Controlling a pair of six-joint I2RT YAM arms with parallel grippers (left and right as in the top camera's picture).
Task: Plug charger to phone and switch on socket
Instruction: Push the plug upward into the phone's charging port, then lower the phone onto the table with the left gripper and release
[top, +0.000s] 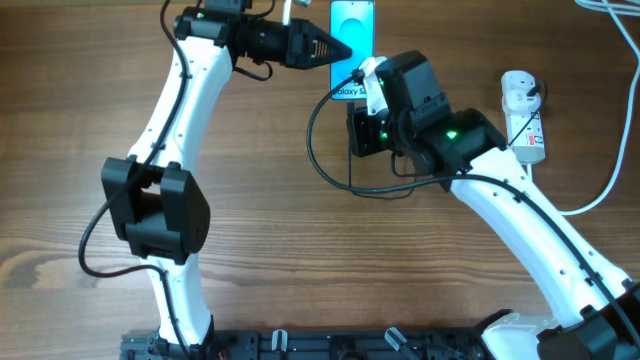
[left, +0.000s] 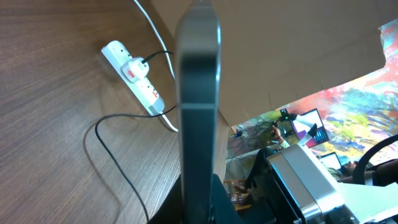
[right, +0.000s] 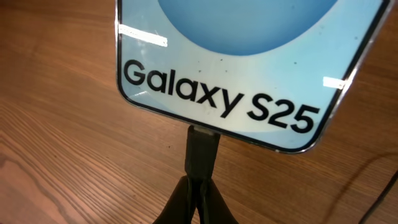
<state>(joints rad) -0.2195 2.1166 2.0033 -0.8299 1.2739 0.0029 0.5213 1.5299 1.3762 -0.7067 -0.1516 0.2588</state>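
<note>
The phone (top: 352, 20) is held up over the far middle of the table, its turquoise screen up and the "Galaxy S25" end toward my right arm. My left gripper (top: 335, 50) is shut on its left edge; the left wrist view shows the phone (left: 198, 93) edge-on between the fingers (left: 200, 205). My right gripper (top: 365, 92) is shut on the charger's dark connector (right: 202, 149), whose tip touches the phone's bottom edge (right: 249, 37); its fingers (right: 199, 196) pinch the connector. The black cable (top: 312, 150) loops across the table. The white socket (top: 522, 125) lies at the right.
A white plug (top: 518, 88) sits in the socket with the black cable running from it. The socket (left: 134, 71) and cable (left: 115, 155) also show in the left wrist view. A thicker white cable (top: 610, 180) curves along the right edge.
</note>
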